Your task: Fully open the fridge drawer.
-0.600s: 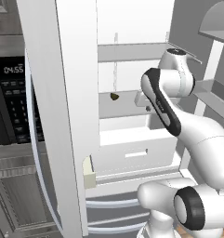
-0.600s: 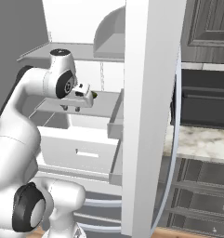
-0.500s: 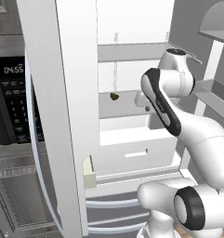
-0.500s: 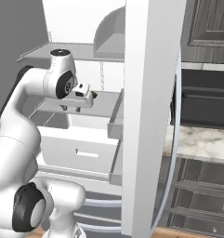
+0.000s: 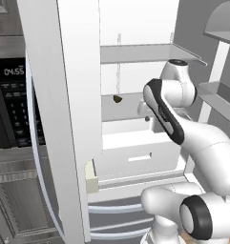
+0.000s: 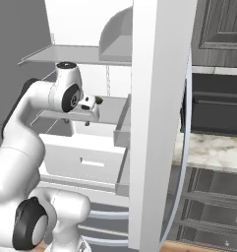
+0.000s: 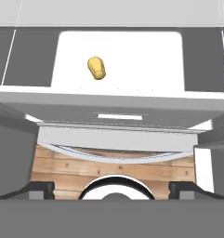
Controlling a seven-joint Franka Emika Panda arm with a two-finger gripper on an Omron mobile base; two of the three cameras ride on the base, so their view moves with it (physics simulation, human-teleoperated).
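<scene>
The fridge drawer [image 5: 135, 153] is a wide white bin low in the open fridge, and it stands out a little from the shelf above it. Its flat front [image 6: 85, 158] has a small handle slot at its centre. In the hand view I look down on the drawer [image 7: 118, 109] from above, its slot facing the wooden floor. My gripper [image 7: 112, 188] is open, with its two dark fingertips [image 7: 36, 188] far apart and nothing between them. The gripper [image 5: 146, 114] hangs just over the drawer's top, near its middle, and the gripper [image 6: 93, 108] is clear of the handle slot.
A small yellow-brown item [image 7: 97, 68] lies on the white area behind the drawer front; whether it is on the shelf or in the bin I cannot tell. The open fridge door [image 5: 64, 119] stands to the left. Grey shelves [image 5: 145, 51] sit above, and a microwave [image 5: 11, 95] is at far left.
</scene>
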